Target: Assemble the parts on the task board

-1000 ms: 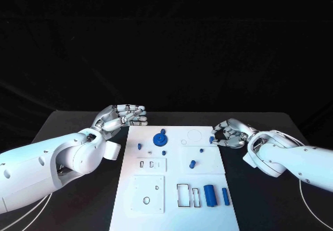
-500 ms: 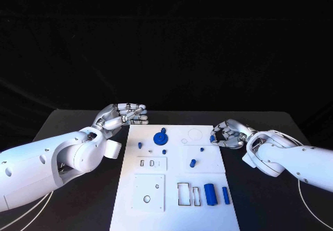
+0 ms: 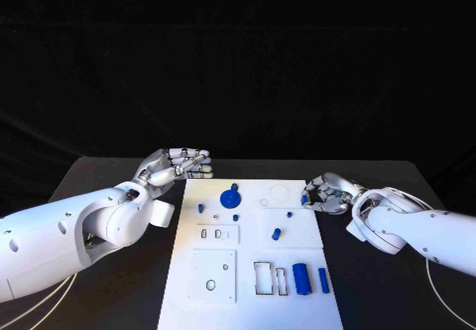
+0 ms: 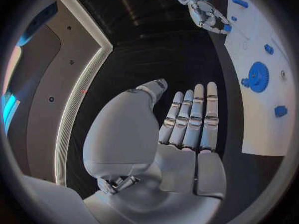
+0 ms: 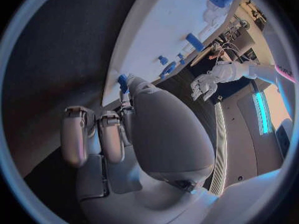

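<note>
The white board (image 3: 253, 254) lies mid-bench (image 3: 119, 179), carrying small blue parts: a gear (image 3: 230, 199) at its 11 o'clock, cylinders (image 3: 300, 278) at 5. At its 2 o'clock edge the right robot hand (image 3: 325, 194) has its fingertips at a blue piece (image 3: 303, 199), not yet gripped; a light pinch could slip and drop it. The left robot hand (image 3: 174, 165), empty and fingers straight, hovers at 10 o'clock.

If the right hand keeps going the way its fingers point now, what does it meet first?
Probably the small blue part at the task board's right edge; the right hand's fingertips are already at it, though contact is unclear.
</note>
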You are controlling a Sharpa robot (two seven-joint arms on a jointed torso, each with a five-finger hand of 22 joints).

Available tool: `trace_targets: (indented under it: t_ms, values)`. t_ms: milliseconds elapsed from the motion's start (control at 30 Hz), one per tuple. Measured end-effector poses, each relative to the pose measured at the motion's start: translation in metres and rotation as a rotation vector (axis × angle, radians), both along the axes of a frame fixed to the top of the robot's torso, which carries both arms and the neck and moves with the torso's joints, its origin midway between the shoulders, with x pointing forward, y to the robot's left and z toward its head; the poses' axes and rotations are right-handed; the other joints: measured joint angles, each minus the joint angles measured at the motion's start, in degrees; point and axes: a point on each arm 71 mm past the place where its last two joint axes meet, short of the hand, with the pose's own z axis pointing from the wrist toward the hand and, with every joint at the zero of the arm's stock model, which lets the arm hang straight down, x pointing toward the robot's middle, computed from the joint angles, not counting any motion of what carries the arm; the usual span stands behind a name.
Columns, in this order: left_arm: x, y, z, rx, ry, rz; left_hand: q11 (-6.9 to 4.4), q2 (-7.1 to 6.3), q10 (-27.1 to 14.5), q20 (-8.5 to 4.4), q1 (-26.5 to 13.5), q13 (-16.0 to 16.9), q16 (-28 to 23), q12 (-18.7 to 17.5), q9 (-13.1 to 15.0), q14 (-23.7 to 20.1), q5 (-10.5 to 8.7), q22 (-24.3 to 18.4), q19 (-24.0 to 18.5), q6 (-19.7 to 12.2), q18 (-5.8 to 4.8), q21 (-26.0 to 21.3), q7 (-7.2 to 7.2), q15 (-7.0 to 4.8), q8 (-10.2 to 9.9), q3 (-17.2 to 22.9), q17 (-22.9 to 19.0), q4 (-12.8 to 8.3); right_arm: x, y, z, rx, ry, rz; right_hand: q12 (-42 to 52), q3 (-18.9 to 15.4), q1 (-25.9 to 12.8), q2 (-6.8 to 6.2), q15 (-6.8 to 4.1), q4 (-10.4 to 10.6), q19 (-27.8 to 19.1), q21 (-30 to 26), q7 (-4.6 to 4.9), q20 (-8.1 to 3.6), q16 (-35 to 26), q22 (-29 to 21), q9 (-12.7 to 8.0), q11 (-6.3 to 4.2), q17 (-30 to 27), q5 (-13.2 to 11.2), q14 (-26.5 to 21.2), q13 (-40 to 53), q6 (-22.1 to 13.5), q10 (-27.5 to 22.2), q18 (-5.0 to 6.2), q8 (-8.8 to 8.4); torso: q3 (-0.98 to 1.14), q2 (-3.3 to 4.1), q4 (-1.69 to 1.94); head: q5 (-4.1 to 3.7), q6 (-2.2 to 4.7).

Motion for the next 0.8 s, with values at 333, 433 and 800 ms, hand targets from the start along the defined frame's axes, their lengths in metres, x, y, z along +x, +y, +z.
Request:
trace_targets:
  t_ms: [333, 433, 800]
  values:
    - [-0.0002, 0.0001, 0.0001, 0.0, 0.0, 0.0, 0.0, 0.0, 0.0, 0.0, 0.0, 0.0, -0.2, 0.0, 0.0, 0.0, 0.0, 0.0, 0.0, 0.0, 0.0, 0.0, 0.0, 0.0, 0.0, 0.0, 0.0, 0.0, 0.0014, 0.0016, -0.0011, -0.002, 0.0, 0.0, 0.0, 0.8, 0.2, 0.23, 0.0, -0.1, 0.0, 0.2, -0.3, 0.0, 0.0, 0.0, -0.1, 0.0, 0.0, 0.0, 0.0, 0.0, 0.3, 0.0, 0.0, 0.22, 0.01, 0.0, -0.03, -0.14, -0.14]
    - [-0.0002, 0.0002, 0.0001, 0.0, 0.0, 0.0, 0.0, 0.0, 0.0, 0.0, 0.0, 0.0, -0.2, 0.0, 0.0, 0.0, 0.0, 0.0, 0.0, 0.0, 0.0, 0.0, 0.0, 0.0, 0.0, 0.0, 0.0, 0.0, 0.0017, 0.0026, -0.0014, -0.002, 0.0, 0.0, 0.0, 0.8, 0.2, 0.23, 0.0, -0.1, 0.0, 0.2, -0.1, 0.0, 0.0, 0.0, -0.1, -0.2, 0.0, 0.0, 0.0, 0.0, 0.5, 0.2, 0.0, 0.22, 0.01, 0.02, -0.03, -0.14, -0.17]
    - [-0.0005, 0.0007, 0.0002, 0.0, 0.001, 0.0, 0.0, 0.0, 0.0, 0.0, 0.0, 0.0, -0.2, 0.0, 0.0, 0.0, 0.0, 0.0, 0.0, 0.0, 0.0, 0.0, 0.0, 0.0, 0.0, 0.0, 0.0, 0.0, 0.0021, 0.0045, -0.0022, -0.01, -0.011, -0.011, 0.9, 2.0, 0.2, 0.23, -0.24, -0.7, 0.0, 0.5, -0.6, -0.03, 0.0, 0.0, -0.1, -0.53, 0.0, 0.0, 0.2, 0.0, 1.7, 1.0, 0.0, 0.61, -0.02, 0.04, -0.01, -0.03, -0.25]
